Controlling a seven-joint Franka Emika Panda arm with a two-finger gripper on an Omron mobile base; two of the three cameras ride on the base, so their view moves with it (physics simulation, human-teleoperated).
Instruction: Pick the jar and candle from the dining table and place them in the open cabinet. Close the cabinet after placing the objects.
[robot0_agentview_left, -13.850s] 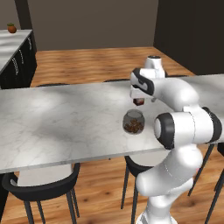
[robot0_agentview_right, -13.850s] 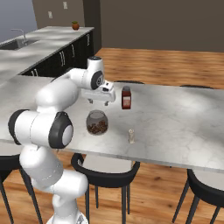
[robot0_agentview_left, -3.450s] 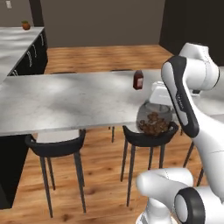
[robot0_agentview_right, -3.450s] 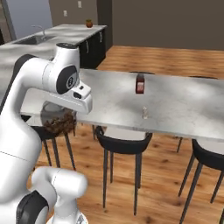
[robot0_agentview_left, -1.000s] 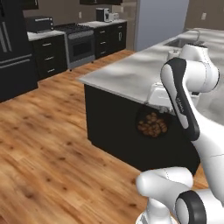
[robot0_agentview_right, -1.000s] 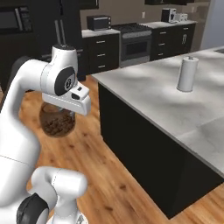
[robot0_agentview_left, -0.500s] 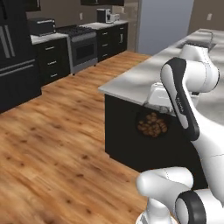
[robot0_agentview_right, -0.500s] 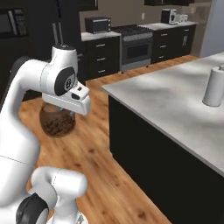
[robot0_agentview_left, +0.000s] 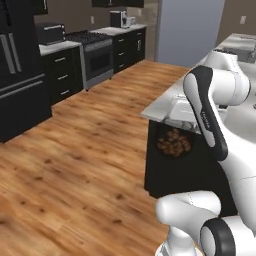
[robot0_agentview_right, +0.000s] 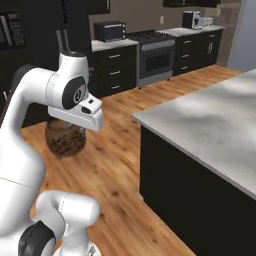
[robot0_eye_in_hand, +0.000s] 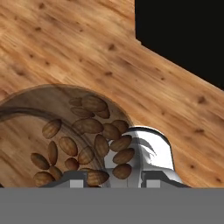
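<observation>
You were mid-carry: the claw (robot0_agentview_right: 75, 126) pinched the jar (robot0_agentview_right: 64, 139) by its top, hanging above the wooden floor. Next you needed the open cabinet reached.

Looking straight down the hand here: a round-bellied clear glass jar (robot0_eye_in_hand: 83, 140) packed with brown almond-shaped chunks sits right up against the camera, taking the lower left. You can see the wood grain right through the glass. A shiny silvery rounded part (robot0_eye_in_hand: 153, 151) pokes out just beside the nuts on the right. Below it all is a warm brown plank floor (robot0_eye_in_hand: 87, 52), and a flat black block (robot0_eye_in_hand: 183, 35) cuts across the top right corner.
</observation>
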